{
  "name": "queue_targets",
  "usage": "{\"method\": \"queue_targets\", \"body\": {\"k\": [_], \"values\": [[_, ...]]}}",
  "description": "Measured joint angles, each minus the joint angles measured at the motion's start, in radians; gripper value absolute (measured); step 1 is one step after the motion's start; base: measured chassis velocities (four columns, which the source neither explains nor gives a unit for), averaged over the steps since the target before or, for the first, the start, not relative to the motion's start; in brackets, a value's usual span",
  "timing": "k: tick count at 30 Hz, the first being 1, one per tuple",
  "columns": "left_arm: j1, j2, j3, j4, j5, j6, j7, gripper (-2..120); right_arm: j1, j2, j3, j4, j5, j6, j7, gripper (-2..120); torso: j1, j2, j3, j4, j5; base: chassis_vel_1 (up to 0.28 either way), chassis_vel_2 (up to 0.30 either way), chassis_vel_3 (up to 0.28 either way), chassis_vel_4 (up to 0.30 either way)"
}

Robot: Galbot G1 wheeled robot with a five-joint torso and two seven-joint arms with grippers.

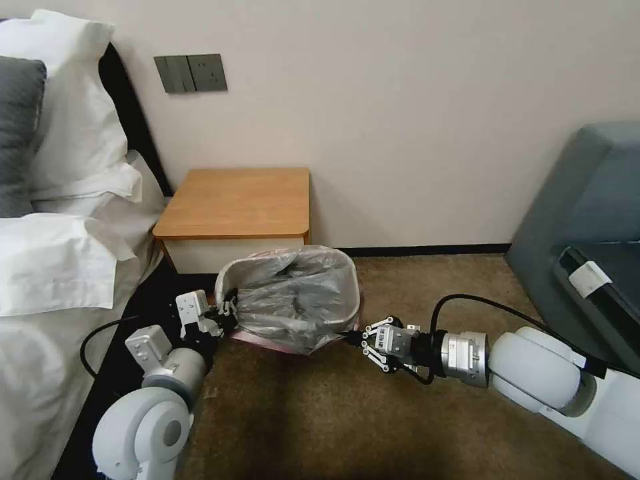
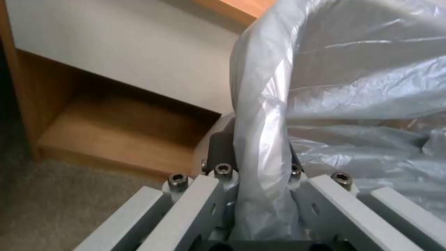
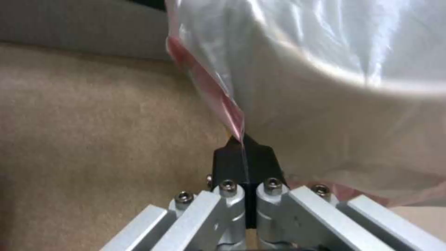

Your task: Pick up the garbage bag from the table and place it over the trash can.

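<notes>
garbage bag [image 1: 303,300]: crinkly grey plastic draped over the bin's mouth on the carpet, right in front of the nightstand's front edge. The pink rim hangs down the near side and stretches to the right gripper. Both grippers have hold of it, one on each side.
table [image 1: 237,200]: small wooden-top nightstand against the wall, squeezed beside the bed, white drawer front, lower shelf visible in the left wrist view.
trash can [image 1: 230,273]: cream bin on the floor just in front of the table's front edge; only its far-left rim peeks out, the rest is under plastic.
right gripper [image 1: 354,338]: down low at the bin's near-right side, jaws pinched tight on the pink rim, which looks stretched taut from the right wrist cam.
left gripper [image 1: 230,312]: at the bin's left side, jaws clamped on a bunched fold of the bag.
</notes>
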Motion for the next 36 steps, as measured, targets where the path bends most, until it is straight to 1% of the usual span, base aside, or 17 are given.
{"method": "queue_targets", "body": {"k": [5,13,26,30,31,32,34,35,36], "values": [[0.021,-0.003,-0.002,-0.025,-0.048,0.014,-0.009,3,0.002,0.015,-0.003,-0.032,-0.01,0.006,0.0,0,0.0,0.0,0.0,0.0,0.0,0.0,0.0,0.0,0.0],[0.033,-0.008,-0.003,-0.06,-0.088,0.028,-0.017,3,0.011,0.038,-0.007,-0.074,-0.021,0.015,-0.001,0,0.0,0.0,0.0,0.0,0.0,0.0,0.0,0.0,0.0],[0.04,-0.021,0.0,-0.071,-0.104,0.031,-0.02,3,0.01,0.053,-0.009,-0.111,-0.033,0.033,-0.006,0,0.0,0.0,0.0,0.0,0.0,0.0,0.0,0.0,0.0],[0.036,-0.015,-0.007,-0.057,-0.1,0.031,-0.02,3,-0.006,0.052,-0.007,-0.099,-0.011,0.032,-0.01,0,0.0,0.0,0.0,0.0,0.0,0.0,0.0,0.0,0.0],[0.034,-0.013,-0.009,-0.053,-0.099,0.031,-0.021,3,-0.009,0.05,-0.006,-0.093,-0.004,0.032,-0.012,4,0.0,0.0,0.0,0.0,0.0,0.0,0.0,0.0,0.0],[0.034,-0.013,-0.009,-0.053,-0.099,0.031,-0.021,3,-0.009,0.05,-0.006,-0.093,-0.004,0.032,-0.012,4,0.0,0.0,0.0,0.0,0.0,0.0,0.0,0.0,0.0],[0.027,-0.005,-0.013,-0.034,-0.093,0.031,-0.023,3,-0.022,0.039,0.0,-0.065,0.016,0.034,-0.027,15,0.0,0.0,0.0,0.0001,0.0,0.0,0.0,0.0,0.0],[0.023,-0.003,-0.013,-0.025,-0.088,0.031,-0.024,3,-0.026,0.032,0.002,-0.052,0.021,0.035,-0.034,19,0.0,0.0,0.0,0.0,0.0,0.0,0.0,0.0,0.0],[0.023,-0.003,-0.013,-0.025,-0.088,0.031,-0.024,3,-0.026,0.032,0.002,-0.052,0.021,0.035,-0.034,19,0.0,0.0,0.0,0.0,0.0,0.0,0.0,0.0,0.0]]}}
